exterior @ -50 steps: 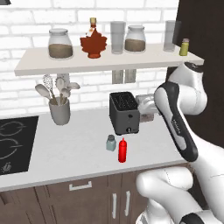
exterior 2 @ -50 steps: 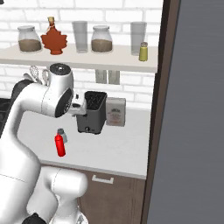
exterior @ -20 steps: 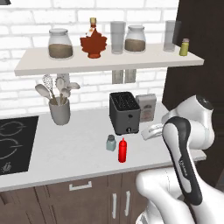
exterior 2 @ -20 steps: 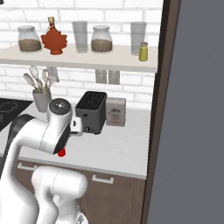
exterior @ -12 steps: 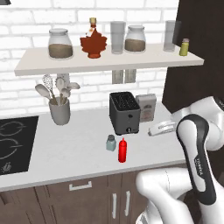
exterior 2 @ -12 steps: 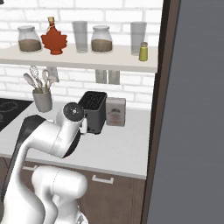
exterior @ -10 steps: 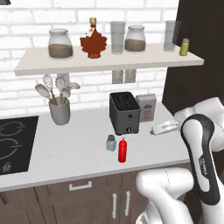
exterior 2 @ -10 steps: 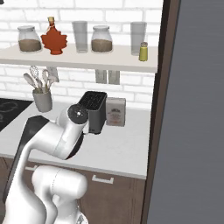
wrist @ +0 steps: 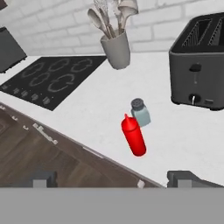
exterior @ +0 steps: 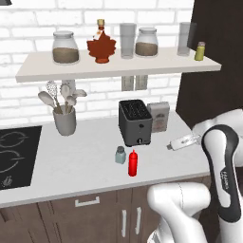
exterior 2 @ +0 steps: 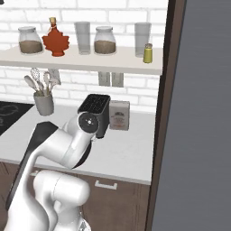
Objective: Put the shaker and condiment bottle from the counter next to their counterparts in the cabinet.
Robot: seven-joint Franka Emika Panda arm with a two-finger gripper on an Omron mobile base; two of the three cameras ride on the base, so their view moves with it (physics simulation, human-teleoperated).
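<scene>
Hand view has my two fingertips spread wide with nothing between them, gripper hanging above the counter, and the condiment bottle standing just in front of the toaster with the shaker touching or nearly touching it on the toaster's side. I'd judge the red bottle light and a bit squashy, smooth plastic that could slip, so I'd take it mid-body below the nozzle with gentle pressure. The squat shaker looks rigid and light, best pinched across its body under the metal cap.
</scene>
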